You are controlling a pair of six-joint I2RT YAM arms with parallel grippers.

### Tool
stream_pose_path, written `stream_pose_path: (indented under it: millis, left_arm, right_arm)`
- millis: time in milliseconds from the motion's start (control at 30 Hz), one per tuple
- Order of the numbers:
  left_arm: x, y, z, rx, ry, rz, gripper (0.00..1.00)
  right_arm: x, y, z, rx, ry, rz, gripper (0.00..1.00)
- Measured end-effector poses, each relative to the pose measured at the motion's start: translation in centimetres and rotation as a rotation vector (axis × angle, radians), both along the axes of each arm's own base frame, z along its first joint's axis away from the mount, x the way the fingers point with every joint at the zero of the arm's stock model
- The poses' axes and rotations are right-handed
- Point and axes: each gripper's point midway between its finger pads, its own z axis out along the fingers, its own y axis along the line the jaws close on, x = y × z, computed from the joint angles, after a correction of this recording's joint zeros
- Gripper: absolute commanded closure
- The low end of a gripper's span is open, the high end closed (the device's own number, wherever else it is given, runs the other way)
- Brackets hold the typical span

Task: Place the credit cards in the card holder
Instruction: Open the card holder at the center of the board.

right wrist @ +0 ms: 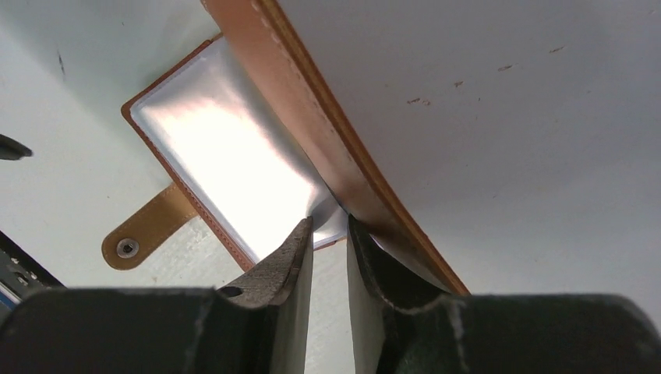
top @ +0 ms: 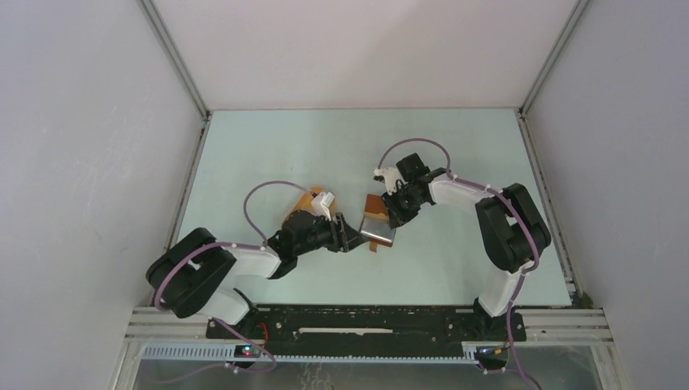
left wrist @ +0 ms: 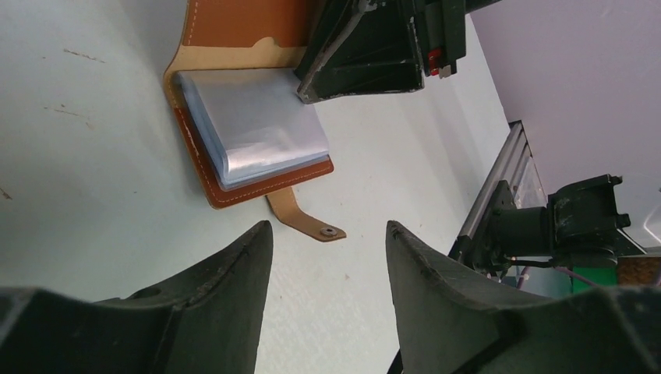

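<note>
Right wrist view puts the task at the opening step: the right gripper (right wrist: 330, 224), 2 fingers almost together, is at a corner of the clear sleeves in the reddish-brown leather-like folding card holder (right wrist: 226, 148), which lies partly open on the pale table (left wrist: 78, 171) between both arms. The left gripper (left wrist: 327, 227) hangs near it, fingers well apart, empty. No credit cards show in any view; the next move likely calls for fetching 1 with the left arm
</note>
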Motion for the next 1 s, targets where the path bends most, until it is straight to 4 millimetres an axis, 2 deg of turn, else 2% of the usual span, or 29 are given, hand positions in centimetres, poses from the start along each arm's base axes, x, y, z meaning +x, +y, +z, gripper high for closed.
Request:
stream_pose_path:
  millis: [333, 533, 633, 767, 867, 1000]
  left_arm:
    - [0.4, -0.3, -0.7, 0.016, 0.014, -0.002, 0.4]
    - [0.4, -0.2, -0.3, 0.021, -0.006, -0.004, 0.4]
    - [0.4, -0.2, -0.4, 0.032, -0.005, -0.006, 0.4]
    - [0.8, -0.5, 0.2, 0.028, -0.02, -0.009, 0.4]
    - [1.2, -0.9, 0.9, 0.015, -0.035, -0.009, 0.4]
    - [1.3, -0.9, 1.0, 0.014, -0.036, -0.009, 0.4]
  right_arm:
    - [0.0, 0.3, 0.8, 0.052, 0.039, 0.004, 0.66]
    - [-0.2, 0.9, 4.4, 0.153, -0.004, 0.04, 0.62]
    - [0.1, 1.0, 5.6, 0.17, -0.042, 0.048, 0.61]
    - [1.1, 0.8, 5.3, 0.136, -0.073, 0.031, 0.61]
    - [3.0, 0.8, 4.9, 0.092, -0.106, 0.007, 0.62]
    - [4.6, 0.5, 3.5, -0.001, -0.137, -0.012, 0.62]
